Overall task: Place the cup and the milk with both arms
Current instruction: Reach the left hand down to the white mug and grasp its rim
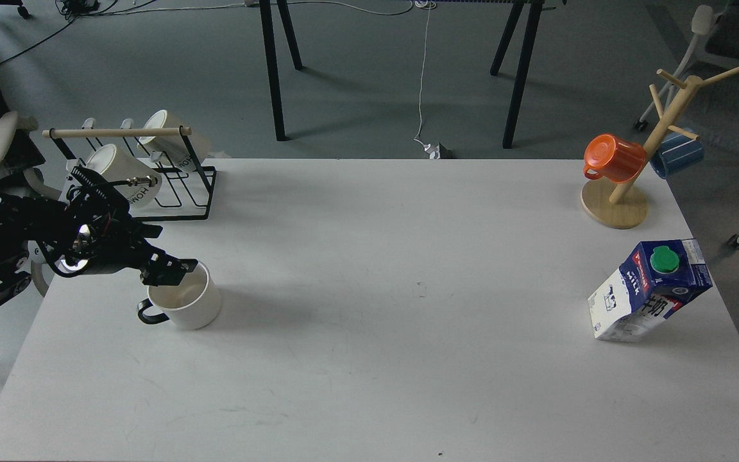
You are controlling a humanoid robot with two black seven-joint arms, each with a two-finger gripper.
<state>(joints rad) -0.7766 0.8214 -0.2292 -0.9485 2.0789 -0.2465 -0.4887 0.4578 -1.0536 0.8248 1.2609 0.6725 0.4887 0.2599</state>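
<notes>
The cup [191, 303], a squat white mug with a black handle pointing left, stands on the white table [369, 359] at the left. My left gripper [170, 271] comes in from the left and hovers at the cup's far left rim. Its dark fingers look spread, and it holds nothing. The milk [648, 290], a blue and white carton with a green cap, stands near the table's right edge, far from the gripper. My right arm is out of view.
A black wire rack [180, 192] with a wooden bar holds two cream "HOME" mugs [119, 170] at the back left, just behind my left arm. A wooden mug tree [616, 205] with an orange cup [613, 158] and a blue cup stands at the back right.
</notes>
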